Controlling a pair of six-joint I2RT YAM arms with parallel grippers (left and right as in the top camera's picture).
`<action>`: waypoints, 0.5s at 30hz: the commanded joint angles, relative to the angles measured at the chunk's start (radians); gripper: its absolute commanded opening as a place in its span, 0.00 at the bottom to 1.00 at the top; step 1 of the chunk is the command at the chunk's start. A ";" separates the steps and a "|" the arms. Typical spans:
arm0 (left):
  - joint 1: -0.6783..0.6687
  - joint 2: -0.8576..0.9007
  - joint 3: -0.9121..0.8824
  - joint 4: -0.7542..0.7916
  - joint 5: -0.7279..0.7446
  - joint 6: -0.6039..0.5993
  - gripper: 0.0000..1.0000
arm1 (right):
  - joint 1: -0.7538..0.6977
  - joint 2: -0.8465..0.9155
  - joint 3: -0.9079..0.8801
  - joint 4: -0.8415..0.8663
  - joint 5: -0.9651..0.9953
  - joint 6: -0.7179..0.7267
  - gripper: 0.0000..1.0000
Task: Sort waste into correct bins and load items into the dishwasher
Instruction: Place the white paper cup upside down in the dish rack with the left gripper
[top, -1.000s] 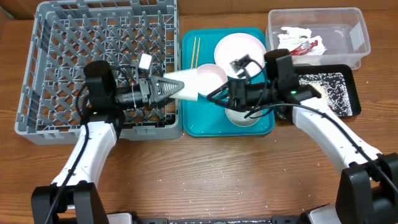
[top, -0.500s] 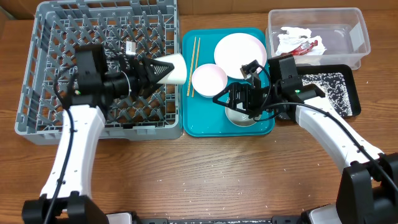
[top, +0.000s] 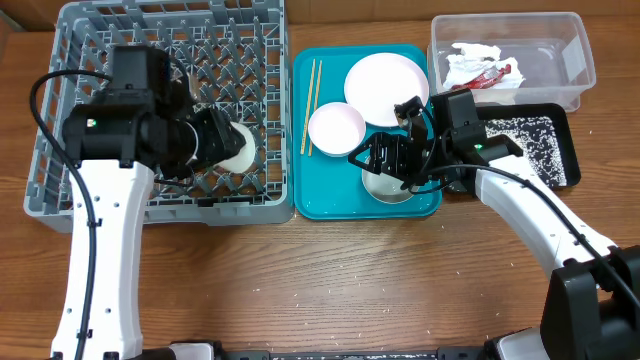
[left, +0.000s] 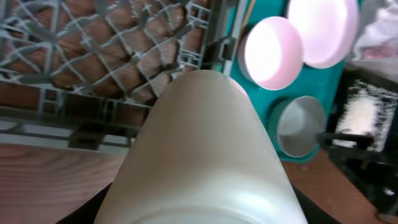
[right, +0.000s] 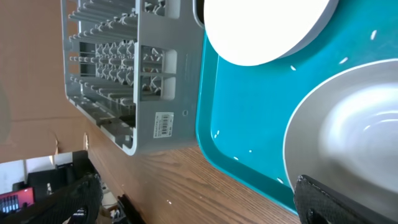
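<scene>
Left fingers (top: 218, 135) grip the cup (top: 240, 148), long axis in line with them, above the rack's (top: 100, 60) right side; right fingers (right: 74, 196) gape wide beyond it.

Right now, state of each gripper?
Left gripper: closed on the white cup, over the dish rack.
Right gripper: open, holding nothing, above a bowl.
</scene>
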 joint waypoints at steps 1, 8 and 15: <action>-0.043 -0.002 0.023 -0.006 -0.131 0.033 0.30 | 0.001 -0.008 -0.002 0.004 0.013 -0.007 1.00; -0.147 0.020 0.022 -0.032 -0.301 -0.003 0.32 | 0.001 -0.008 -0.002 0.004 0.013 -0.007 1.00; -0.183 0.073 0.020 -0.069 -0.318 -0.021 0.31 | 0.001 -0.008 -0.002 0.005 0.013 -0.007 1.00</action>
